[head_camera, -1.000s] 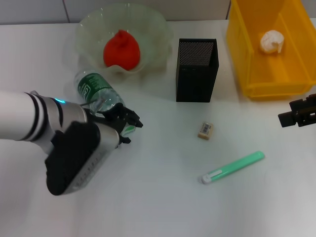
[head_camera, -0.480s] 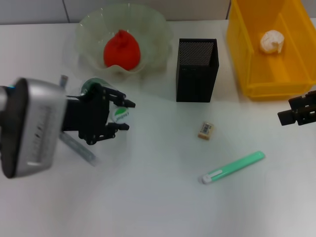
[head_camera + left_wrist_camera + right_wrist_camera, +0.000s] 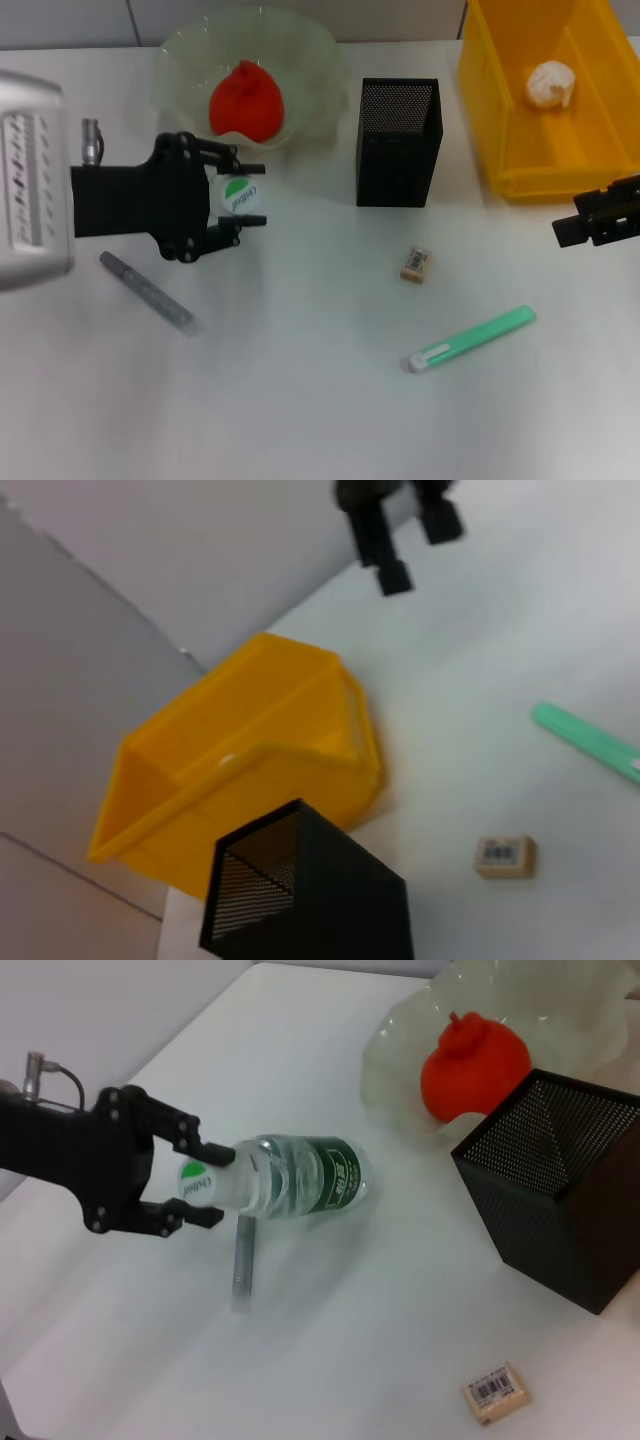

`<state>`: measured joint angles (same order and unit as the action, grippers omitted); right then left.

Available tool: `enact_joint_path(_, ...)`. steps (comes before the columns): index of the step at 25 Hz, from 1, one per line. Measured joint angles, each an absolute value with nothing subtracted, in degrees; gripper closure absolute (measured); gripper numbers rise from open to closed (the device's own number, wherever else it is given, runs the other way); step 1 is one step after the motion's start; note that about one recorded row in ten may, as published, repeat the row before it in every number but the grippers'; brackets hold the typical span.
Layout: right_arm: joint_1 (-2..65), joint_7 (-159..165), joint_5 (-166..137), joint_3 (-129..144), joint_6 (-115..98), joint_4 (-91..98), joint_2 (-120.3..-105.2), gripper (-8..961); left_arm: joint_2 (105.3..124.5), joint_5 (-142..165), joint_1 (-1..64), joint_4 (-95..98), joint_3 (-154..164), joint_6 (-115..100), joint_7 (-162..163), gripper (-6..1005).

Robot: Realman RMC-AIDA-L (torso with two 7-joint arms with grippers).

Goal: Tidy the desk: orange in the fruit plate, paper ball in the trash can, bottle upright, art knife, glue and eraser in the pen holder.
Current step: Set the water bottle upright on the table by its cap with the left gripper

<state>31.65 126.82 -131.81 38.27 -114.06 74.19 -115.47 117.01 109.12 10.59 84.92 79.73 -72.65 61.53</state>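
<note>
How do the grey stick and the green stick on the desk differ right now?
The grey stick is dull, darker and lies beside the left gripper; the green stick is bright mint with a white end, and lies nearer the right gripper, below the eraser. Both lie flat on the desk, ungripped.

Legible text: bottle [image 3: 300,1188] cap reads "C'estbon"; eraser [image 3: 416,264] shows barcode only.

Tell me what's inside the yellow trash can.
The trash can holds the paper ball, lying in its far compartment. The head view shows nothing else there; its right edge is out of frame, and the left wrist view sees mainly outer walls.
</note>
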Motion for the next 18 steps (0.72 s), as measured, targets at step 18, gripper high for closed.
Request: enact_joint_path(18,31.8,126.3,-131.8,38.3,-111.9,70.2,-115.14,193,115.08,108.7,16.5,82.1,75.3,-72.7,85.5,576)
